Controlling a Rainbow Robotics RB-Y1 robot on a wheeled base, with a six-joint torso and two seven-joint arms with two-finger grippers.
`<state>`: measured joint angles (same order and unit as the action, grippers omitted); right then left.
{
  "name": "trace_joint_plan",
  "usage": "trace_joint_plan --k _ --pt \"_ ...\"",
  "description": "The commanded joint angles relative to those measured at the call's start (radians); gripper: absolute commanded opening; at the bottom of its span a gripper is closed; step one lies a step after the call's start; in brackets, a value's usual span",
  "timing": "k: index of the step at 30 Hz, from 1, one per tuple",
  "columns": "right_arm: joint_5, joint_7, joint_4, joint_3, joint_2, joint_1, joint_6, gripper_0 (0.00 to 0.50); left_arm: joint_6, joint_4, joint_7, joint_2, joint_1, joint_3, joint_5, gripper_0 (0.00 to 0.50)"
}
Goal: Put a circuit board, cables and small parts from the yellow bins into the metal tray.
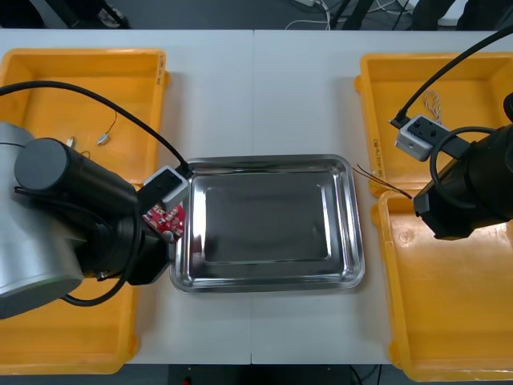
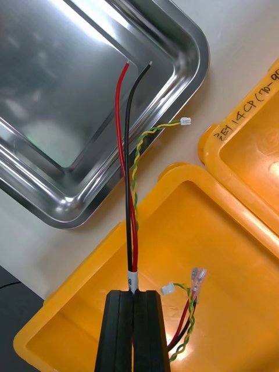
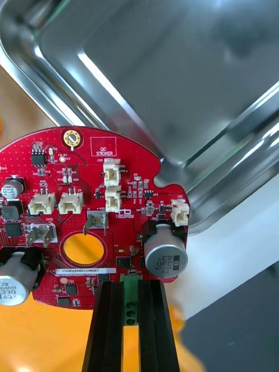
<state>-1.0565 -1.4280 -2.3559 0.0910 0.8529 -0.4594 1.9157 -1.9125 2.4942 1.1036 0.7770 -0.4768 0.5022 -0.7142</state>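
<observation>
My left gripper (image 3: 129,286) is shut on the green connector at the edge of a round red circuit board (image 3: 87,203). It holds the board (image 1: 164,218) over the left rim of the bare metal tray (image 1: 264,282). My right gripper (image 2: 135,295) is shut on a cable bundle (image 2: 128,174) of red, black and twisted yellow-green wires. It hovers above the near right yellow bin (image 2: 226,244). The bundle's free ends reach out over the corner of the tray (image 2: 200,55), and its tips (image 1: 375,177) show right of the tray. The tray (image 3: 232,174) has nothing in it.
The far left bin (image 1: 80,88) holds small metal parts (image 1: 104,138). A pale twisted cable (image 1: 433,103) lies in the far right bin (image 1: 377,88). The near left bin (image 1: 72,337) lies under my left arm. Bare table lies beyond the tray.
</observation>
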Motion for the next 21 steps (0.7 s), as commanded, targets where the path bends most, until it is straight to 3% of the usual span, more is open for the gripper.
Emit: trace_joint_plan --k 1,21 --pt "0.012 0.024 -0.019 0.013 -0.009 -0.033 0.004 0.0 -0.002 -0.003 -0.051 -0.036 -0.062 0.067 0.027 0.0" --pt "0.009 0.015 -0.019 0.013 -0.009 -0.033 0.004 0.0 0.119 -0.253 -0.093 -0.173 -0.169 0.259 0.148 0.0"
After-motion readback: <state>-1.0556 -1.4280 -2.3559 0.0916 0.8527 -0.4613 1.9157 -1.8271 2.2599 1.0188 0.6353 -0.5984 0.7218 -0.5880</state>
